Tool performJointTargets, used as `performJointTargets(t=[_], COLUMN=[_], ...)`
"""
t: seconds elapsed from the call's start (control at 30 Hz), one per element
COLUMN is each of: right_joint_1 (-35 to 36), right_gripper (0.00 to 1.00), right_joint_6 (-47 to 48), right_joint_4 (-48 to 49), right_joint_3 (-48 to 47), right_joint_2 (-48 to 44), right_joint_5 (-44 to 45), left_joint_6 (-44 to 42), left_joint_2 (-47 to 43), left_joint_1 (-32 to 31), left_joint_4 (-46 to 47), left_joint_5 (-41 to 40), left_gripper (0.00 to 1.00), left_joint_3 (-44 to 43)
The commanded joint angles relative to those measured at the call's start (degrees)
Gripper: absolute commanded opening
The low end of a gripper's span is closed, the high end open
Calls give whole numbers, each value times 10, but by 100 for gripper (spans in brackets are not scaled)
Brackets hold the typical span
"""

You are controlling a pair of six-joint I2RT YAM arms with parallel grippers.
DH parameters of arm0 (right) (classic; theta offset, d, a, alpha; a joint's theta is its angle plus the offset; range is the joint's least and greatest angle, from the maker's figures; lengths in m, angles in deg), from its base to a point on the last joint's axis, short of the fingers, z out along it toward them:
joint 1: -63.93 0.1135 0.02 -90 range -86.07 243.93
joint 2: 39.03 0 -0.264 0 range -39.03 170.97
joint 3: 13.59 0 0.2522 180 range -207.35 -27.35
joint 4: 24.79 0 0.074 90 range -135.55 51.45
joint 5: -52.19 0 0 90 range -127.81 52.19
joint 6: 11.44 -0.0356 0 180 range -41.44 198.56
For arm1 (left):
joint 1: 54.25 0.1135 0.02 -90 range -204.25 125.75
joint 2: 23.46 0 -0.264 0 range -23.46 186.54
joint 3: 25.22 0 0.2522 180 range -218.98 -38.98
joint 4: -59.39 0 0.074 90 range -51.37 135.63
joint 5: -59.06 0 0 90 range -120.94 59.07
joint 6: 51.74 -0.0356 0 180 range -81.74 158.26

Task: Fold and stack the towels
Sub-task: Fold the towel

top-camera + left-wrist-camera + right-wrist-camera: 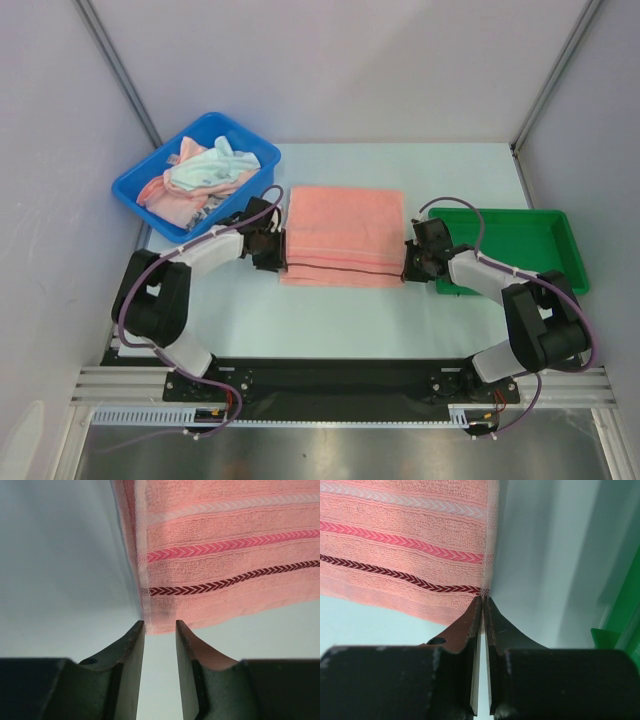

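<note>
Pink towel (345,235) mid-fold at centre; left tool (160,625) parted, right tool (484,599) pinching its corner; bin (125,195) at ten o'clock holds unfolded towels (205,170).

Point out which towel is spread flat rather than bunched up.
The salmon-pink striped towel, lying on the table; the other towels lie crumpled in the blue bin.
</note>
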State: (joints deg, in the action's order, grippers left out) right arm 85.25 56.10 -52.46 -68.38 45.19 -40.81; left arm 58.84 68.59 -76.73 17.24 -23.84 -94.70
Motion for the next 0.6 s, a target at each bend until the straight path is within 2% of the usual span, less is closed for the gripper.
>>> performJointTargets(t=[0.0, 0.27, 0.47, 0.5, 0.57], right_joint_1=[3, 3, 3, 4, 3], right_gripper=[8, 8, 8, 8, 8], right_joint_6=[4, 7, 7, 7, 7], right_joint_4=[9, 9, 8, 9, 9], right_joint_3=[2, 1, -2, -1, -2], right_joint_2=[-1, -3, -1, -1, -2], right_joint_5=[5, 8, 8, 8, 8], left_joint_6=[3, 5, 1, 0, 1], left_joint_2=[23, 44, 52, 53, 53], left_joint_1=[12, 18, 18, 18, 18], left_joint_4=[26, 32, 34, 32, 16], left_joint_5=[17, 19, 33, 32, 23], left_gripper=[35, 32, 8, 0, 1], left_joint_3=[-2, -2, -9, -11, -20])
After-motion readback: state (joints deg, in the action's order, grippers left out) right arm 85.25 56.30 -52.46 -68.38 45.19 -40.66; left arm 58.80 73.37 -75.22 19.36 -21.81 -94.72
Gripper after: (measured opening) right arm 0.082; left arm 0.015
